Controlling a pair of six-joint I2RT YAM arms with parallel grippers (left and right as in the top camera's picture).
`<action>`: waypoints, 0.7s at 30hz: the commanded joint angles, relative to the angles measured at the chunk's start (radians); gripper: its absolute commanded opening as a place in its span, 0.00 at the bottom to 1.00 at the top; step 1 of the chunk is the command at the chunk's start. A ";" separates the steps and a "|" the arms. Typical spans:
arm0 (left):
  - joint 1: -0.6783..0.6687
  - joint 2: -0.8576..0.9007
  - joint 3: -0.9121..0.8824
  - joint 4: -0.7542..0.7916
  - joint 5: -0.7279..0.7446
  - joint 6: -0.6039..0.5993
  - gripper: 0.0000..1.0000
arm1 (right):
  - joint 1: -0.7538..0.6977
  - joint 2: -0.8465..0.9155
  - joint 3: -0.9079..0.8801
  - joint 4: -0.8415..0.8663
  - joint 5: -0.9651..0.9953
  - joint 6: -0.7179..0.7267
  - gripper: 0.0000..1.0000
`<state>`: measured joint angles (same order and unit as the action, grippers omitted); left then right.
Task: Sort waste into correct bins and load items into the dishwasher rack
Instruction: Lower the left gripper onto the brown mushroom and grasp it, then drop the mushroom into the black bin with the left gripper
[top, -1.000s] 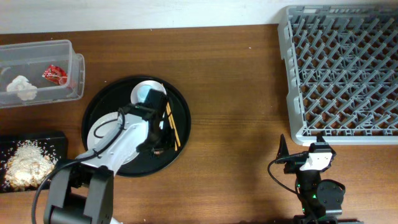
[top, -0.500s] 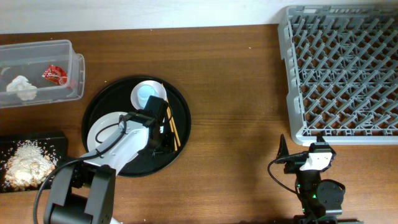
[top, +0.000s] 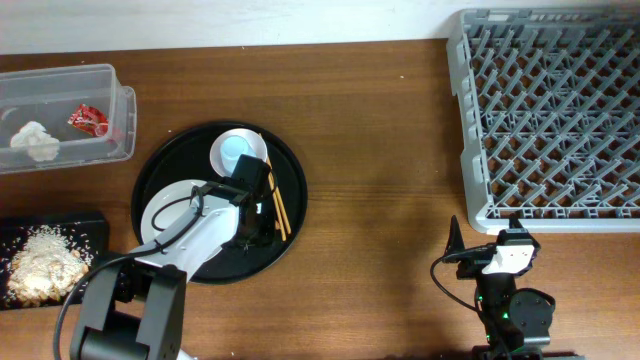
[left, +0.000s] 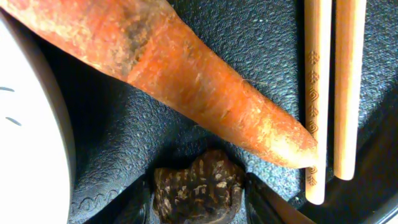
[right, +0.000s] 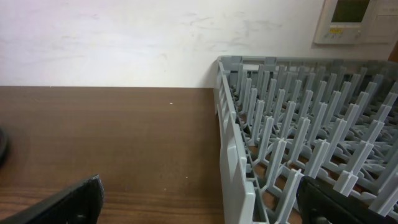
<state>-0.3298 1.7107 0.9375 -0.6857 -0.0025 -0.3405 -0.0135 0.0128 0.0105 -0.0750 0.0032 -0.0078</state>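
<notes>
The brown wooden table (top: 380, 150) carries four things directly. A clear plastic tub (top: 55, 95) sits at the far left, and a shallow black box (top: 85, 222) lies nearer on that same edge. A round black tray (top: 175, 160) rests left of centre. A big grey rack (top: 550, 110) fills the far right corner.

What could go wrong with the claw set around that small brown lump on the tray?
The carrot ends right beside the brown lump, so the left claw may nudge it too. The lump looks crumbly and might break when squeezed. The chopsticks lie close by and could get knocked.
</notes>
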 joint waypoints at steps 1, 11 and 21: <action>0.001 -0.008 -0.013 0.011 0.003 -0.003 0.43 | -0.006 -0.006 -0.005 -0.006 0.009 -0.003 0.98; 0.004 -0.124 0.133 -0.161 0.006 -0.003 0.43 | -0.006 -0.006 -0.005 -0.006 0.009 -0.003 0.98; 0.399 -0.219 0.253 -0.093 -0.047 -0.015 0.43 | -0.006 -0.006 -0.005 -0.006 0.009 -0.003 0.98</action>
<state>-0.0650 1.5089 1.1709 -0.8188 -0.0261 -0.3420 -0.0135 0.0128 0.0105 -0.0750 0.0036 -0.0082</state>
